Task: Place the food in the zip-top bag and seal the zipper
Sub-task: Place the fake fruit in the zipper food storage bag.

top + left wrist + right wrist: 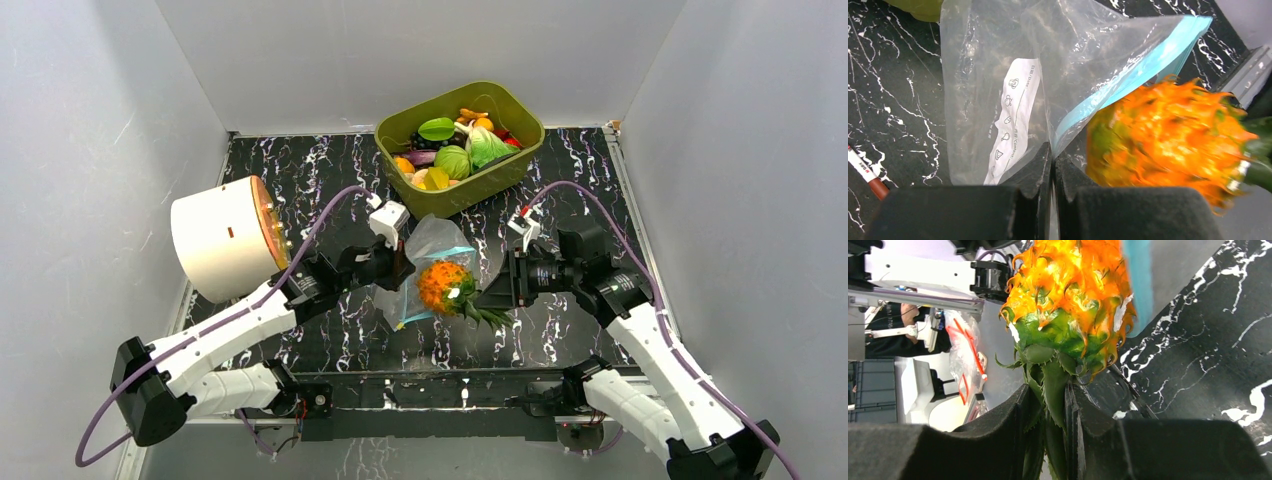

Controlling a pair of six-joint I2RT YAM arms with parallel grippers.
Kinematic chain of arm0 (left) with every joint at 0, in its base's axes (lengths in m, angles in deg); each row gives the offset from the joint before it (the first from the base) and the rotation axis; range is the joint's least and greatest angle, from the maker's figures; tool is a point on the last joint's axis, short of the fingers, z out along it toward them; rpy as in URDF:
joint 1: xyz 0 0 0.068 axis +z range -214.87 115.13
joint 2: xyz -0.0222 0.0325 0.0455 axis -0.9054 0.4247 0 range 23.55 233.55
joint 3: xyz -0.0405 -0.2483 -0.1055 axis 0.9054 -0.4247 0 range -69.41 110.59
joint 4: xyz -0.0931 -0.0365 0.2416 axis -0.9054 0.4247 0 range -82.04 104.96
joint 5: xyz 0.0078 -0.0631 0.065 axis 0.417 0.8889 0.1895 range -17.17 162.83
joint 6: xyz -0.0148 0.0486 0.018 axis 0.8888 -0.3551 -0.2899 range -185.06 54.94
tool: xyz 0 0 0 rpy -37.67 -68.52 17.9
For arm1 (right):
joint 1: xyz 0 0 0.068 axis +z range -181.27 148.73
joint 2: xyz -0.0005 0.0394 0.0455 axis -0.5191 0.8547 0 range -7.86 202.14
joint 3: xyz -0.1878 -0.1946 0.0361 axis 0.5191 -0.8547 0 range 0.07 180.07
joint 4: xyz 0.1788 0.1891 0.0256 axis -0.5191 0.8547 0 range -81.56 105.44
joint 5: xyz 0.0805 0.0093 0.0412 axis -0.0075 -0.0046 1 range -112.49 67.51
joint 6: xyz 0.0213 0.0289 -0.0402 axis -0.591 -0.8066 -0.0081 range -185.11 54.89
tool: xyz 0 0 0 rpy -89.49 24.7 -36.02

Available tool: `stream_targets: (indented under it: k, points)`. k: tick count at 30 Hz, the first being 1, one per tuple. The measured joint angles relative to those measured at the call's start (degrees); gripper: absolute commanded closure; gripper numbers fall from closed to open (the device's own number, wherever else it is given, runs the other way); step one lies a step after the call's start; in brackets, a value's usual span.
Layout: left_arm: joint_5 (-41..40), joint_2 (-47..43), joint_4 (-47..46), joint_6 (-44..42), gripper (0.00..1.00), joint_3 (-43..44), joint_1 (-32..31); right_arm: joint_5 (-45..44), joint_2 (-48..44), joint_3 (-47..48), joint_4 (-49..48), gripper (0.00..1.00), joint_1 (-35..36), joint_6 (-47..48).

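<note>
At the far left of the bench (pixel 300 180) we see a white drum-shaped object (pixel 222 237) lying on its side. To its right, our left pincer (pixel 1052 155) is fully closed, pinching the clear plastic of the zip-top bag (pixel 998 75), which hangs crinkled above the black marbled top. The light-blue zipper (pixel 1143 70) runs along the bag's rim, on the side facing the pineapple (pixel 445 285). The orange fruit sits just beside that strip; we cannot tell whether its tip is inside the mouth. Further right, our right pincer (pixel 1064 400) stands narrowly parted, clamped on the pineapple's green leaves. At the back of the bench, an olive-green tub (pixel 500 175) holds the other toy food (pixel 455 160).
</note>
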Motion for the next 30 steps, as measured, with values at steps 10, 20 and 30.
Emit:
stream_targets:
  k: [10, 20, 30]
  points:
    - [6.40, -1.90, -2.36, 0.00, 1.00, 0.00, 0.00, -4.39, 1.36, -1.07, -1.31, 0.81, 0.00, -0.15]
    - [10.16, -1.88, -5.03, 0.17, 1.00, -0.04, 0.00, -6.64, -0.35, -5.38, -10.01, 0.82, 0.11, -5.95]
    - [10.93, -1.84, -7.34, 1.05, 1.00, -0.31, 0.13, -8.20, -8.90, -14.51, -22.64, 0.81, 0.15, -11.39]
